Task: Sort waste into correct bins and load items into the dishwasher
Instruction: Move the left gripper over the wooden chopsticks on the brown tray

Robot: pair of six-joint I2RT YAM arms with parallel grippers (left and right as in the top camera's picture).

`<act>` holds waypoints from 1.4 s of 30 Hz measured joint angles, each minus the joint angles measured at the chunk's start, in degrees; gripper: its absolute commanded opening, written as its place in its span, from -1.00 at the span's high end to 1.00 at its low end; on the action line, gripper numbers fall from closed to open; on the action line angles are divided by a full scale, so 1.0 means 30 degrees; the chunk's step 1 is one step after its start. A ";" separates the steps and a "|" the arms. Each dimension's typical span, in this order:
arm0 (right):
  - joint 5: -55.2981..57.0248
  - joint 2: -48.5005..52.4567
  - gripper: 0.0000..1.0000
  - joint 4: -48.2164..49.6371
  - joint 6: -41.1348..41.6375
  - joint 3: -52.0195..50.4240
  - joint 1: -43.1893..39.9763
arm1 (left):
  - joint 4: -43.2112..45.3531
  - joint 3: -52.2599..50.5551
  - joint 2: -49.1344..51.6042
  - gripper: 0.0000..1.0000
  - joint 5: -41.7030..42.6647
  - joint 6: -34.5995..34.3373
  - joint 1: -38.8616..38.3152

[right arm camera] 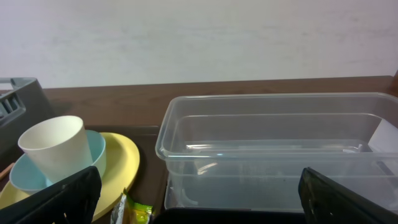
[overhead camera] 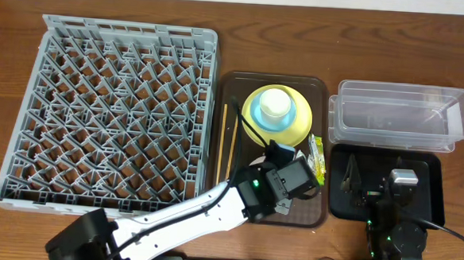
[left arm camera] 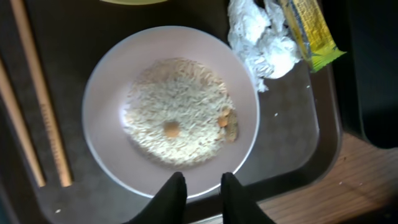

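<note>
Inspection, left to right. The grey dish rack (overhead camera: 113,112) stands at your left with nothing in it. Just beside it lies the brown tray (overhead camera: 228,86), which carries the chopsticks, dishes, napkin and sachet. The chopsticks (overhead camera: 230,142) lie along the tray's left side. At the tray's far end, the yellow plate (overhead camera: 300,127) bears the blue bowl (overhead camera: 256,114), and the white cup (overhead camera: 275,103) stands in that bowl.

Your left gripper (left arm camera: 202,180) hangs over the near rim of the white bowl (left arm camera: 102,93), which holds the rice scraps (left arm camera: 177,112). Its fingers (left arm camera: 175,194) stand close together with a narrow gap. They do not pinch the rim. The crumpled napkin (left arm camera: 261,37) and the green-yellow sachet (left arm camera: 308,31) lie just right of the bowl, touching each other.

The clear tub (overhead camera: 400,115) sits further right, with the black tray (overhead camera: 428,213) nearer you. Your right gripper (right arm camera: 199,199) stands over the black tray, fingers (right arm camera: 68,193) spread wide and holding nothing.
</note>
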 measured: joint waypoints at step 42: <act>0.0000 0.0000 -0.98 0.0000 0.0000 0.0000 0.0000 | -0.3024 0.1406 0.0189 -0.13 -0.0721 0.2543 0.7512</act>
